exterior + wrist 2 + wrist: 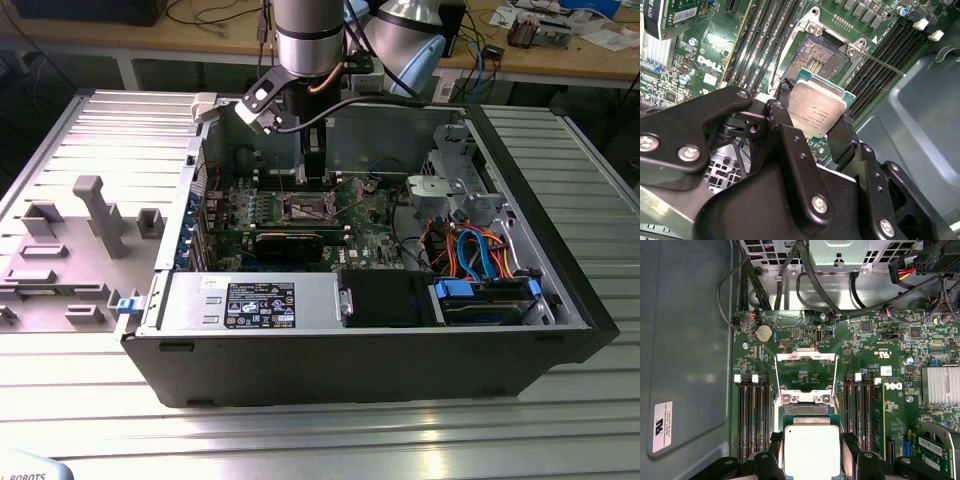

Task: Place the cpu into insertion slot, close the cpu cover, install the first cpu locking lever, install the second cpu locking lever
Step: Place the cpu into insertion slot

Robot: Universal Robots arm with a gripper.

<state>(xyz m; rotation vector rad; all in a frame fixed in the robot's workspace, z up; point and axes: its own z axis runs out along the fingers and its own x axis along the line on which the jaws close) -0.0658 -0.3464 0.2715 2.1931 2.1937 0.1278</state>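
Bright, even light; mild glare

Open computer case [350,360], coin battery [763,332], finned heatsink [940,385]

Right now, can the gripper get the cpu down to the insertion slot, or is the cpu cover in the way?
Probably yes. The gripper is shut on the cpu near the insertion slot, whose centre lies bare. The cpu cover stands swung open, off the slot, so nothing seems to block it.
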